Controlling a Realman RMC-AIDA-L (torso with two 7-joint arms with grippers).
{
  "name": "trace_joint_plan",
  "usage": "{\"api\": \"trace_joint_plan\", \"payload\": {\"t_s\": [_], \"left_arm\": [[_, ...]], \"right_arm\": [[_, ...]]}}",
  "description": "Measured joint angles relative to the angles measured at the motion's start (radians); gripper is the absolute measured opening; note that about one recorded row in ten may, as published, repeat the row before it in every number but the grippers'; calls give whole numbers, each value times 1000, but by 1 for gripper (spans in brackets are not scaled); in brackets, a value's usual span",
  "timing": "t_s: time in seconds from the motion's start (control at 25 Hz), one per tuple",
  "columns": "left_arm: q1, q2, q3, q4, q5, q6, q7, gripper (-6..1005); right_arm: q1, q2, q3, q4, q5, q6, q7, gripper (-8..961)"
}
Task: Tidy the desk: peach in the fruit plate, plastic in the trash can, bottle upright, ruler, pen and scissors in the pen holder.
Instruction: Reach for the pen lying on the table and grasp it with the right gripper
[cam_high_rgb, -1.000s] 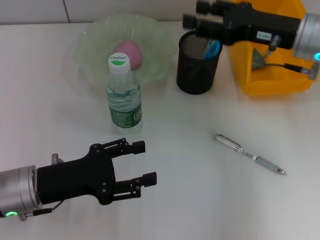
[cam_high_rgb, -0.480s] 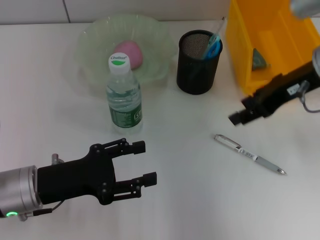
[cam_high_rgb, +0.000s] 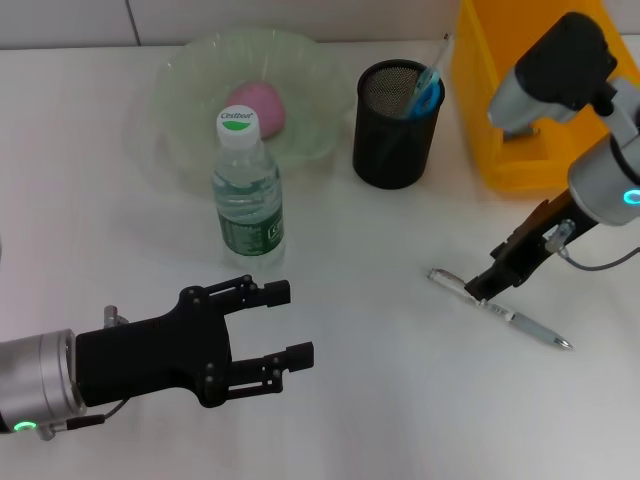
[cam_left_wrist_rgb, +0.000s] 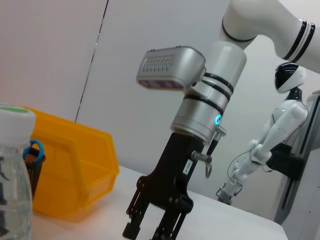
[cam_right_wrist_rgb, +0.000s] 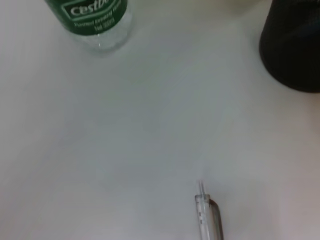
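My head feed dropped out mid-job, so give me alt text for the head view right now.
The right end effector is low over the pen lying on the white desk. Behind stand the upright bottle, the peach in the fruit plate, and the pen holder. The left end effector waits open, near.

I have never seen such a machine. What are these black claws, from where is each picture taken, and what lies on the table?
It is a two-armed robot tidying a desk. One picture looks down from its head; the other two come from cameras on its wrists. The black claws are grippers. The left gripper waits open, holding nothing. The right gripper is low over the pen, not visibly holding it. On the white table stand a water bottle, upright, a black mesh pen holder with scissors inside, a plate holding a peach, and a yellow bin.
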Motion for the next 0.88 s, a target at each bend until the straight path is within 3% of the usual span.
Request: {"api": "trace_joint_plan", "payload": {"t_s": [0.2, 0.48, 0.88], "left_arm": [[-5, 0, 0, 0, 0, -2, 0, 770], [-8, 0, 0, 1, 0, -10, 0, 770], [-8, 0, -1, 2, 0, -11, 0, 770]], "right_arm": [[5, 1, -57, 23, -2, 30, 22, 609], [8, 2, -148, 23, -24, 59, 70, 389], [14, 3, -179, 22, -25, 68, 78, 361]]}}
